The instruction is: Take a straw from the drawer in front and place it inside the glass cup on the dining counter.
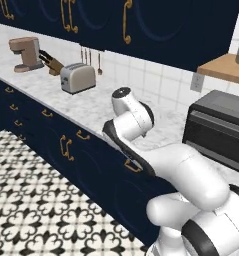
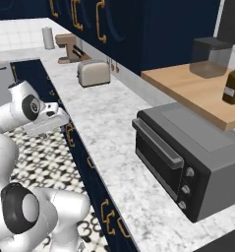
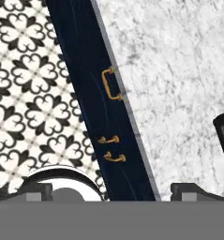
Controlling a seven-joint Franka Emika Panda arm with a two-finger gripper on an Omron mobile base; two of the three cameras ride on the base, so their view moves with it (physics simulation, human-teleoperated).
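While its two dark fingertips are standing wide apart with nothing between them, the white arm's two-finger gripper (image 3: 111, 192) is hanging above the closed navy-blue drawer (image 3: 101, 101) with its curved brass bar handle (image 3: 110, 84). Beside that front, the white-grey marble worktop (image 3: 169, 84) is running along, with patterned black-and-white floor tiles (image 3: 24, 93) opposite. Farther along the worktop, a silver toaster (image 1: 78, 77) is sitting, and a dark grey toaster oven (image 2: 188, 157) nearer.
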